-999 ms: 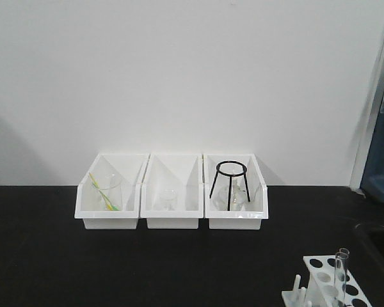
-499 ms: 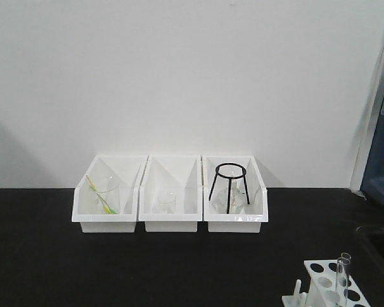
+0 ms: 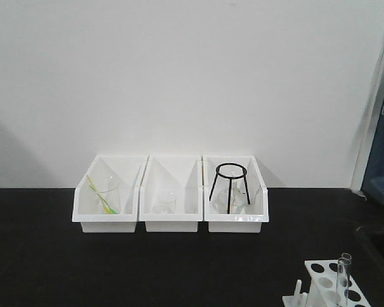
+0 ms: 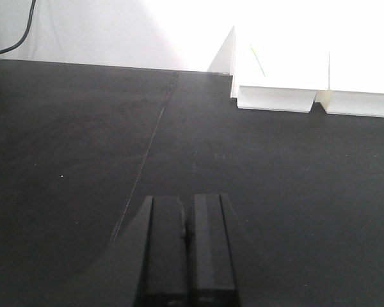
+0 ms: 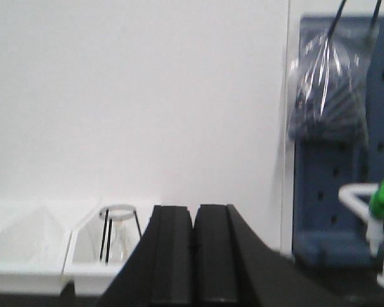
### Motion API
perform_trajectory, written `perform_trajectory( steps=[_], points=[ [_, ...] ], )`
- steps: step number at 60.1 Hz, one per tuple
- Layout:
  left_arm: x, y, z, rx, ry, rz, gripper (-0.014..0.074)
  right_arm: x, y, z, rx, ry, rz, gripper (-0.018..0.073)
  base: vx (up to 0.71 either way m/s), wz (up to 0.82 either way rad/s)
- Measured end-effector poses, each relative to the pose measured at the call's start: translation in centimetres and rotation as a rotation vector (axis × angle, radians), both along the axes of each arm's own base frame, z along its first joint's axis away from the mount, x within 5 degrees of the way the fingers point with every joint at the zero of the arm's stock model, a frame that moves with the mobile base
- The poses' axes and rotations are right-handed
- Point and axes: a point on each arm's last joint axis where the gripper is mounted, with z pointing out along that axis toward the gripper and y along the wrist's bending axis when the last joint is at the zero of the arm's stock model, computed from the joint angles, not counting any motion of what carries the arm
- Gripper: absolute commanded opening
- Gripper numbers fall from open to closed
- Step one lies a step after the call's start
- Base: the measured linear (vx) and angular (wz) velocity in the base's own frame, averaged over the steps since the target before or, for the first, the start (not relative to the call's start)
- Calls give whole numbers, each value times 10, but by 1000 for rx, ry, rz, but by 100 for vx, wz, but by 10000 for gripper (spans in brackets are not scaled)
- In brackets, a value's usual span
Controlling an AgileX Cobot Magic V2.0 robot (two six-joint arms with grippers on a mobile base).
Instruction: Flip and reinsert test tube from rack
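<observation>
the test tube is standing upright in a hole of the rack, poking above the rack's top plate. left claw and right claw are sitting pinched together, empty. the glass is looking light, slick and brittle; i'd be gripping it gently just above the rack.

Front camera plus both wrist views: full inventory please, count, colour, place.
white open-front plastic bins: three, white, in a row against the wall
clear glass beaker holding yellow-green sticks: one, clear, left bin
small clear glass beaker: one, clear, middle bin
black wire tripod stand: one, black, right bin
small white plastic test tube rack: one, white, front right, cropped by the frame
clear glass test tube: at least one, clear, upright in the rack
black tabletop: one, black, under everything
blue pegboard panel: one, blue, far right
left gripper: black, shut, over bare tabletop
right gripper: black, shut, facing the wall
</observation>
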Motion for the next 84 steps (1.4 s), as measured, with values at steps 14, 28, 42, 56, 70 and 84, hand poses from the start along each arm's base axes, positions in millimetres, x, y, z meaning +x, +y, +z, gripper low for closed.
perform_trajectory(
  steps=[14,28,42,56,70,84],
  points=[
    [0,0,0,0,0,0,-6,64,1,71,-44,97,-9,-7,0,0],
    [0,0,0,0,0,0,-6,91,1,61,-39,186,-5,113,0,0],
    [0,0,0,0,0,0,-6,93,2,61,-44,185,-6,464,0,0],
    [0,0,0,0,0,0,-6,93,2,61,-38,183,-5,691,0,0],
    [0,0,0,0,0,0,-6,109,2,34,18,239,3,644,0,0],
    [0,0,0,0,0,0,-6,127,5,-54,-2,449,31,540,0,0]
  ],
)
